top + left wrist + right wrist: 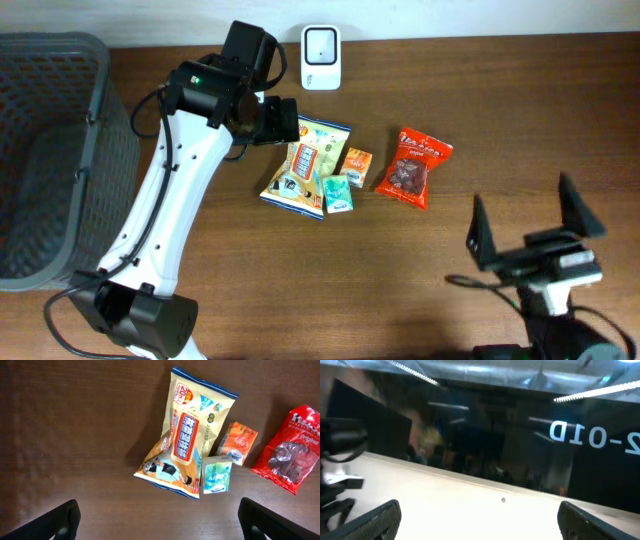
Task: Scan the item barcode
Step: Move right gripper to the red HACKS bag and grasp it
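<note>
1. Currently the left fingers [160,521] are spread wide, holding nothing, hovering above the worktop [75,435]. The yellow snack bag [187,445] lies flat ahead of them, between the two tips.
2. Right fingers [527,225] are also wide and empty, well apart from every pack.
3. Likely target is the yellow snack bag. The scanner [321,45] sits beyond the left fingers, near the far edge.
4. Risk: the teal packet [216,476] touches the bag's corner on the right-tip side, with the orange packet [237,442] just beside it. A wide close could pinch or drag two packs.
5. Risk: the bag is flat and looks slick, so the tips may skid over it or crumple it.
6. Risk: no barcode shows on the upper face. It's probably underneath, so a lift without a flip gives no read.
</note>
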Robot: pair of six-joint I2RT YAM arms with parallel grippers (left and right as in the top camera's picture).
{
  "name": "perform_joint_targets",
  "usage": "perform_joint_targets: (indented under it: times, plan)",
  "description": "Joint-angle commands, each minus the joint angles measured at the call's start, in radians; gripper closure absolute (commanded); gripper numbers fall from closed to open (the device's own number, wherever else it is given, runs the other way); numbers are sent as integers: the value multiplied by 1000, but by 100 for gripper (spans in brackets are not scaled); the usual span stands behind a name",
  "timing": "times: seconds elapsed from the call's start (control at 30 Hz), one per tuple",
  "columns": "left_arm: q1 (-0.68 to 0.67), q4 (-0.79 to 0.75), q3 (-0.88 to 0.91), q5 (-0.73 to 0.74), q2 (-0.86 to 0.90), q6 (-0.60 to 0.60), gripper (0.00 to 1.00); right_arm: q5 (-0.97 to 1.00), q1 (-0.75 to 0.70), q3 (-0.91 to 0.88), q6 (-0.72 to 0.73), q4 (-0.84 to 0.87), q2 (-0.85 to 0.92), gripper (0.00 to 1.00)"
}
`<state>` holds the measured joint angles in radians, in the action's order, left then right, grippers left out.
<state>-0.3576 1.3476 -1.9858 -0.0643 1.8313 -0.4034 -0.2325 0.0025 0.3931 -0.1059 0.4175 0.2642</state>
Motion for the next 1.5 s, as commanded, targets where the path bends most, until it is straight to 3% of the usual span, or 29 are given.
perform_joint_targets:
  times: [0.0, 0.3, 0.37, 0.57, 0.73, 0.87, 1.07, 1.2, 1.27, 1.33, 1.37, 1.47]
  plan:
    - [3, 0, 3, -11, 8, 16, 1, 31, -3, 191, -21, -151, 187, 1]
    - [3, 1, 3, -11, 8, 16, 1, 31, -3, 801, -21, -969, 743, 1]
    - [3, 1, 3, -11, 8, 16, 1, -83, -3, 902, -20, -1122, 886, 1]
    - [3, 0, 3, -11, 8, 16, 1, -379, -3, 903, -17, -1193, 1001, 2]
    - [3, 1, 3, -11, 8, 16, 1, -396, -3, 903, -18, -1250, 1003, 1]
    - [3, 1, 3, -11, 8, 16, 1, -306, -3, 901, -15, -1287, 1028, 2]
    - [3, 1, 3, -11, 8, 16, 1, -198, -3, 901, 100, -1312, 1143, 2]
    - [3, 1, 3, -11, 8, 16, 1, -20, -3, 901, 330, -1311, 1284, 1]
    - [3, 1, 3, -11, 8, 16, 1, 12, -3, 901, 409, -1299, 1375, 9]
    - [3, 1, 3, -11, 8, 16, 1, 9, -4, 901, 463, -1271, 1482, 36]
    - [3, 1, 3, -11, 8, 16, 1, 0, -4, 901, 463, -1258, 1526, 43]
    - [3, 1, 3, -11, 8, 16, 1, -31, -4, 901, 463, -1219, 1640, 47]
